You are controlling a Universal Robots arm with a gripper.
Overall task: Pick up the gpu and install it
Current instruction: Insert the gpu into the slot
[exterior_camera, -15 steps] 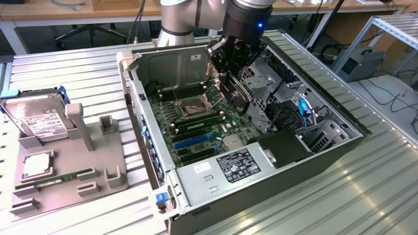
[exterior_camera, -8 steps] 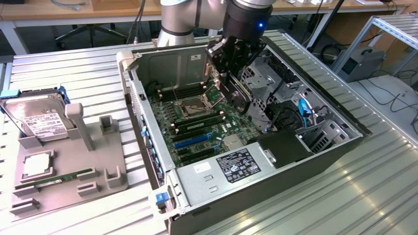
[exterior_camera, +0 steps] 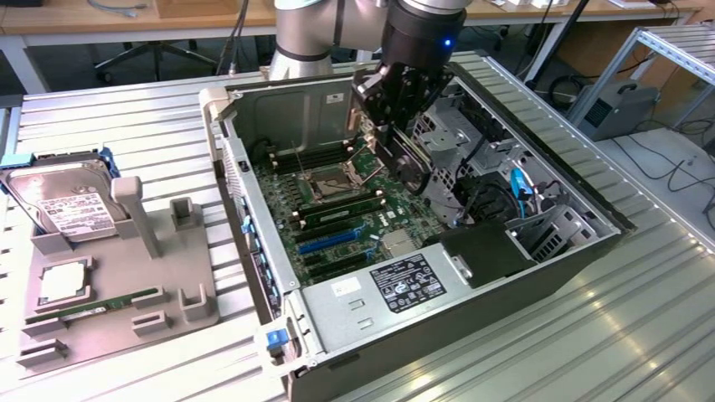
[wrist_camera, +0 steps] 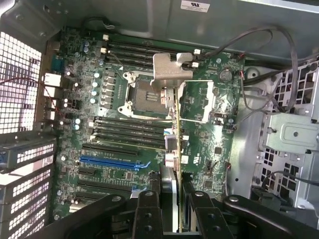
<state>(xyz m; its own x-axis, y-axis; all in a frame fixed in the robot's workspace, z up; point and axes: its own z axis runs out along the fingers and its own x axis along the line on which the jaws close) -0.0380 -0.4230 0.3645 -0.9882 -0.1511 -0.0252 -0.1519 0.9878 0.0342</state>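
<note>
My gripper (exterior_camera: 386,117) is shut on the gpu (exterior_camera: 404,163), a thin black card that hangs edge-down inside the open computer case (exterior_camera: 223,126). It hovers above the green motherboard (exterior_camera: 335,209), near the CPU socket (exterior_camera: 330,180). In the wrist view the gpu (wrist_camera: 175,129) runs edge-on away from my black fingers (wrist_camera: 148,209), with its silver bracket (wrist_camera: 172,72) at the far end. The blue slot (wrist_camera: 112,162) lies off to one side of the card, and the card is apart from the board.
A grey fixture tray (exterior_camera: 112,310) on the exterior view's left holds a hard drive (exterior_camera: 67,205), a processor (exterior_camera: 62,280) and a green memory stick (exterior_camera: 95,308). Inside the case are a drive cage (exterior_camera: 470,134), cables (exterior_camera: 520,193) and a power supply (exterior_camera: 380,293).
</note>
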